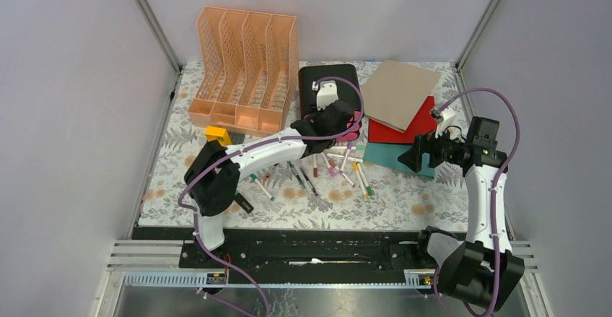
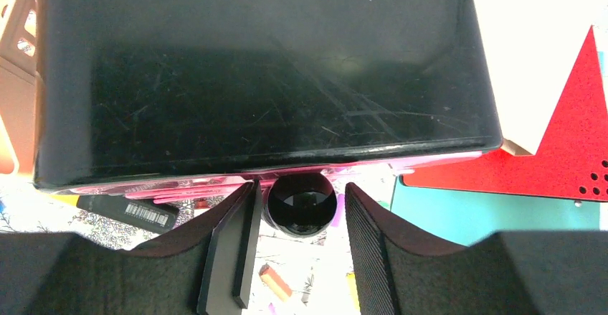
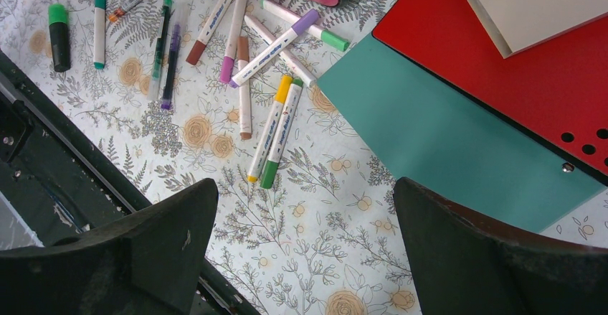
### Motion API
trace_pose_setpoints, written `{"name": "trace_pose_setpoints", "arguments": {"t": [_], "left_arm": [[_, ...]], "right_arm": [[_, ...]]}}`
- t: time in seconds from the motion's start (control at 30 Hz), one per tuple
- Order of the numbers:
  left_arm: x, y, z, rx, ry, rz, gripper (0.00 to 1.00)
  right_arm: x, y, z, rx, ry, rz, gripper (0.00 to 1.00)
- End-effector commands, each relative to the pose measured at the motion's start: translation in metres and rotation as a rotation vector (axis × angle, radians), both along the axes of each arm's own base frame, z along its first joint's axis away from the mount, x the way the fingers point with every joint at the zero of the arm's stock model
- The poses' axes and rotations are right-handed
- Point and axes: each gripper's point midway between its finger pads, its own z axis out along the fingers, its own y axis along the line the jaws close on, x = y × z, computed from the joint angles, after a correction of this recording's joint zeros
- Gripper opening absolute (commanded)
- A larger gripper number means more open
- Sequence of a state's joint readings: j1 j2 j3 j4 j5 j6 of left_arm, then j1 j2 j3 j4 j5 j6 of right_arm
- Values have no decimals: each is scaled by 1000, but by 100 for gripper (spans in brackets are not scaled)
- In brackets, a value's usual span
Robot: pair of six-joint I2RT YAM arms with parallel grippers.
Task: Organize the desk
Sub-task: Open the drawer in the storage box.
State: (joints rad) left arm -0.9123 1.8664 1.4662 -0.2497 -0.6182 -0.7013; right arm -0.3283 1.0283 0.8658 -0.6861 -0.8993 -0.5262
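The desk (image 1: 404, 201) wears a pale cloth with ferns and orange flowers. My left gripper (image 1: 345, 122) reaches to the black drawer box (image 1: 328, 79) at the back. In the left wrist view the left gripper (image 2: 300, 187) has a finger close on each side of the box's round black knob (image 2: 300, 204), just under the pink drawer front (image 2: 215, 182). A thin slit shows beside the right finger, so contact is unclear. My right gripper (image 1: 405, 157) hangs wide open over bare cloth (image 3: 305, 186), holding nothing.
Several loose markers (image 1: 332, 169) lie scattered mid-desk, also in the right wrist view (image 3: 276, 125). Teal (image 1: 393, 157), red (image 1: 404, 126) and tan (image 1: 400, 93) folders overlap at right. An orange file rack (image 1: 245, 68) stands back left, a yellow block (image 1: 217, 135) in front of it.
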Motion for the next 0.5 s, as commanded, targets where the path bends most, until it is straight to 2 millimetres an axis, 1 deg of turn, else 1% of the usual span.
{"name": "trace_pose_setpoints", "arguments": {"t": [0.0,0.1,0.2,0.37,0.47], "left_arm": [[13,0,15,-1,-48,33,50],[13,1,15,0,-48,35,45],[13,0,15,1,-47,27,38],[6,-5,16,-24,-36,-13,17],[-1,-6,16,-48,-28,-35,8]], "right_arm": [[2,0,3,-5,-20,2,100],[2,0,3,-5,-20,3,100],[2,0,3,-6,-22,2,100],[2,0,3,-5,-22,4,100],[2,0,4,-5,-24,3,100]]}}
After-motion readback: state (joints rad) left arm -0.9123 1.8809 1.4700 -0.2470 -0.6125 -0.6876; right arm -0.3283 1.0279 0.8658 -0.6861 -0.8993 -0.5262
